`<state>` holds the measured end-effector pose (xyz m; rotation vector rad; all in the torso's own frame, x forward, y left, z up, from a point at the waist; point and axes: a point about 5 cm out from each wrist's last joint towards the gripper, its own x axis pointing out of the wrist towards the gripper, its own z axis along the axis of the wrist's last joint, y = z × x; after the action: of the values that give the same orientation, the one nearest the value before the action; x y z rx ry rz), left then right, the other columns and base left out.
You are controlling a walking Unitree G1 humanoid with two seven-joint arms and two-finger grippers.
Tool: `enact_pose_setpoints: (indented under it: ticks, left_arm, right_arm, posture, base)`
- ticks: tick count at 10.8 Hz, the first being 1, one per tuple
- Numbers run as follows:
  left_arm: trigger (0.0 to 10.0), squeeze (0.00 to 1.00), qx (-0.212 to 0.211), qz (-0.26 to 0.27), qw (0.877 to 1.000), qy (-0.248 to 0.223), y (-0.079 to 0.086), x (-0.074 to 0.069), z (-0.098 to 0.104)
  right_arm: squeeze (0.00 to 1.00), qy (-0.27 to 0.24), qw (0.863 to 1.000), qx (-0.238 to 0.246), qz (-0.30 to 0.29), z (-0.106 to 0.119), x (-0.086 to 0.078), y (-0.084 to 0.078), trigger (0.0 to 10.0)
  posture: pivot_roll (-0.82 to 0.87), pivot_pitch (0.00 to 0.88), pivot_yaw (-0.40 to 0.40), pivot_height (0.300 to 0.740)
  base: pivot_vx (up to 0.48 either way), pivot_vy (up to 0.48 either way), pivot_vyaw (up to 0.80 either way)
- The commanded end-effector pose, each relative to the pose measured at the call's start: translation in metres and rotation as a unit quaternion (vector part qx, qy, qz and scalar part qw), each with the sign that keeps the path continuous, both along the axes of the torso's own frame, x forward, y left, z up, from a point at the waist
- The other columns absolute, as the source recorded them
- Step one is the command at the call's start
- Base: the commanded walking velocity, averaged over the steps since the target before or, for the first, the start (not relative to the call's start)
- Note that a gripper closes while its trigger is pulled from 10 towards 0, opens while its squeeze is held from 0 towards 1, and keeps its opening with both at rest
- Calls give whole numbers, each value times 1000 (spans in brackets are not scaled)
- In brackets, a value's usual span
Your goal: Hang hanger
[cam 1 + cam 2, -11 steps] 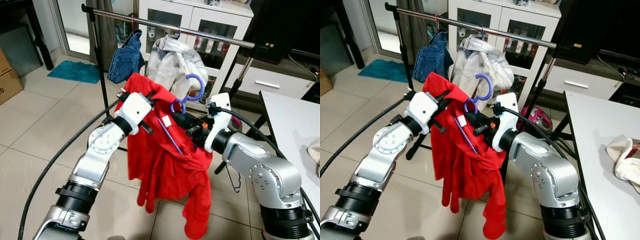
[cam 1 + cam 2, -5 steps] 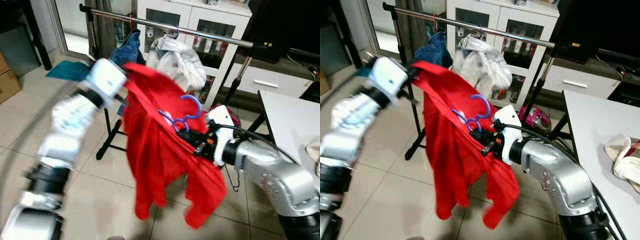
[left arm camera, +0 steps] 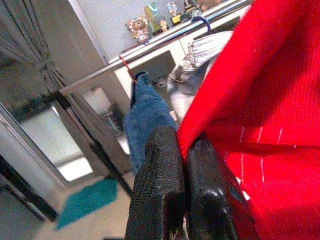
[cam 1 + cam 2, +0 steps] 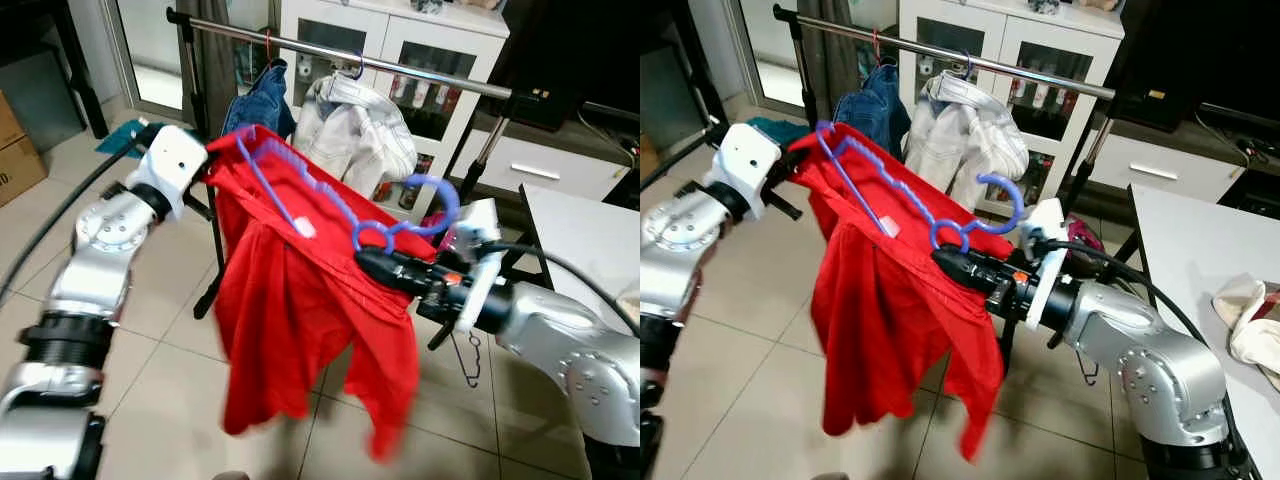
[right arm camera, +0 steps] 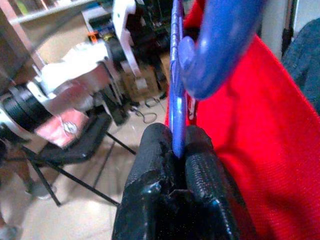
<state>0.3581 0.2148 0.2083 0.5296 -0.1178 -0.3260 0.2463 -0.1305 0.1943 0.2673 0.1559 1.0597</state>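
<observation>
A red garment hangs from a purple hanger, held up in front of a steel clothes rail. My left gripper is shut on the garment's shoulder edge at the hanger's far tip; in the left wrist view the fingers pinch red fabric. My right gripper is shut on the hanger just below its hook. In the right wrist view the purple hanger runs up from between the fingers. The hook sits below and in front of the rail.
A denim jacket and a pale jacket hang on the rail. Behind it stands a white cabinet. A white table with a cloth is on my right. A cardboard box sits at far left.
My left gripper has swung out to the left and up with the garment's shoulder, stretching it along the hanger. The right gripper has shifted with the hanger, whose hook now points right.
</observation>
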Motion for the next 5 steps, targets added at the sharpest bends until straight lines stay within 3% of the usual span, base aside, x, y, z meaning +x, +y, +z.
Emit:
enact_pose_setpoints:
  ticks: [1, 2, 3, 5]
  left_arm:
    - [0, 0, -49, 19, 999, -5, 9, 2, 9]
    - [0, 0, -90, -31, 995, 10, -13, -1, 3]
    - [0, 0, -144, -97, 984, 33, -44, -9, -6]
    - [0, 0, -168, -189, 965, 64, -89, -23, -15]
  right_arm:
    - [0, 8, 1000, 2, -29, 0, 2, -12, 0]
    - [0, 12, 997, 9, -75, 1, 11, -10, 0]
    - [0, 21, 990, 31, -135, 1, 24, -8, 0]
    - [0, 21, 975, 89, -200, 9, 38, -3, 0]
  posture:
    - [59, 0, -106, 740]
    - [57, 0, -105, 740]
    - [55, 0, -107, 740]
    - [61, 0, -114, 740]
  base:
    - [0, 0, 0]
    - [0, 0, 0]
    - [0, 0, 0]
    - [0, 0, 0]
